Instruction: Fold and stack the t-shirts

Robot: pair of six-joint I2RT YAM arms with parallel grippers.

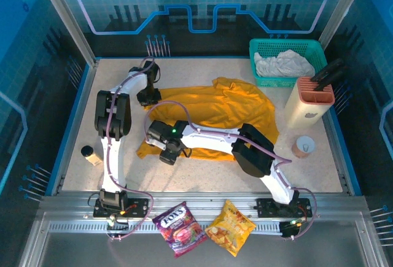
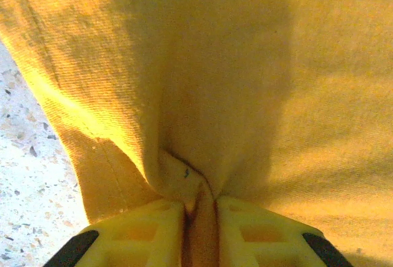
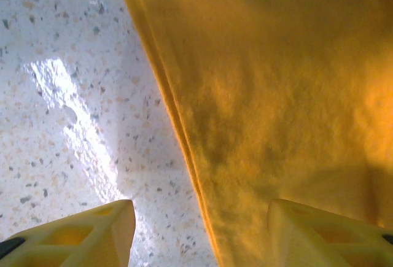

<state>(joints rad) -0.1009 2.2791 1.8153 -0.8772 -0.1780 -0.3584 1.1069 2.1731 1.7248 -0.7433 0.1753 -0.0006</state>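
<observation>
A golden-orange t-shirt (image 1: 227,110) lies spread across the middle of the table. My left gripper (image 1: 148,98) is at the shirt's far left edge. In the left wrist view it (image 2: 199,208) is shut on a pinched fold of the orange cloth (image 2: 245,83). My right gripper (image 1: 171,153) is at the shirt's near left edge. In the right wrist view it (image 3: 199,224) is open and straddles the shirt's folded edge (image 3: 184,138), one finger (image 3: 92,230) over bare table and the other over cloth. A whitish-grey t-shirt (image 1: 284,64) lies crumpled in the teal basket (image 1: 263,49).
A beige knife block (image 1: 309,101) and a small cup (image 1: 303,146) stand at the right of the table. A small bottle (image 1: 92,154) stands at the near left. Two snack packets (image 1: 179,227) (image 1: 230,226) lie on the front rail. Bare speckled tabletop (image 1: 202,172) lies in front of the shirt.
</observation>
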